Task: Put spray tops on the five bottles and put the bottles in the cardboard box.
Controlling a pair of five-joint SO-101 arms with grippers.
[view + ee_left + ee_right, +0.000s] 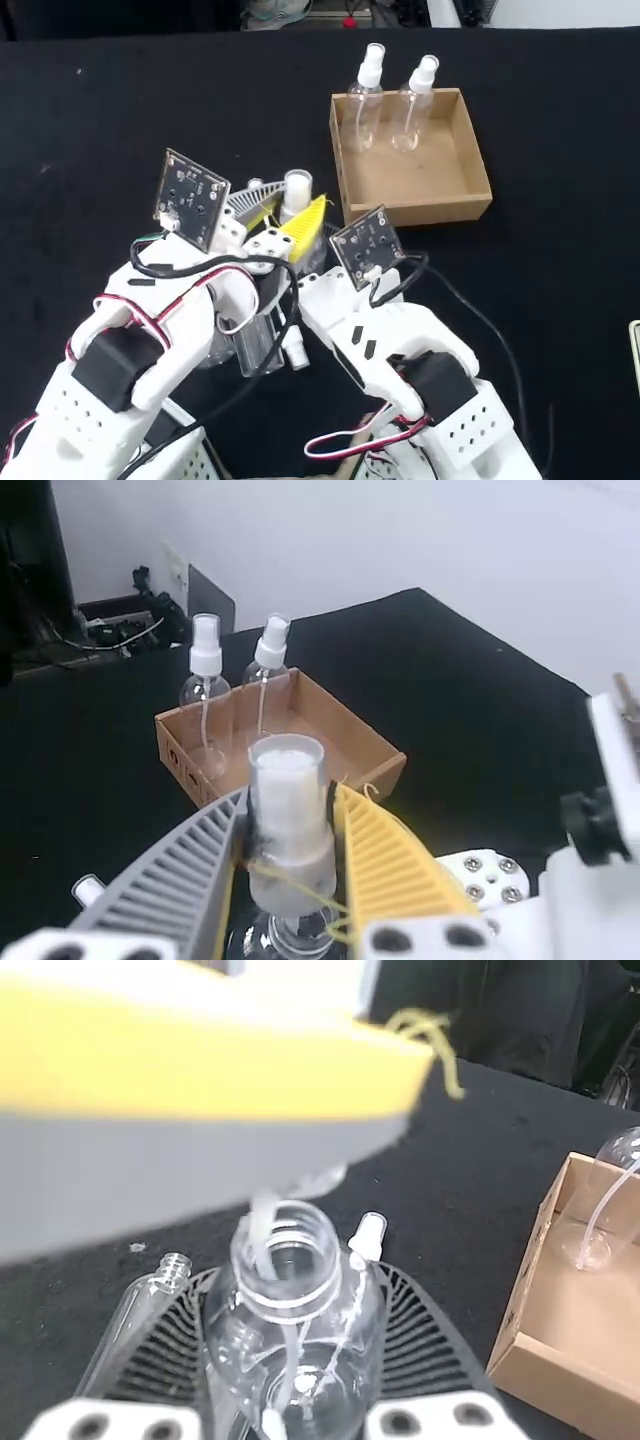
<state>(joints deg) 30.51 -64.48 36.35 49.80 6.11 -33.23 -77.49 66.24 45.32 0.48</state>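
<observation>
While the left gripper (290, 815) pinches a white spray top (287, 770) between its grey and yellow jaws, the right gripper (297, 1290) clasps an upright clear bottle (295, 1345) directly beneath it, black ribbed jaws pressed against the bottle's sides. The top's tube dips into the open neck, with the cap not yet seated. Just beside the held bottle, a bare bottle (140, 1310) and a loose spray top (368, 1232) lie on the black table (100, 100). Near the arms stands the cardboard box (440, 210), with two capped bottles (365, 95) upright against its far wall. From above, both arms crowd over the held bottle and hide most of it.
</observation>
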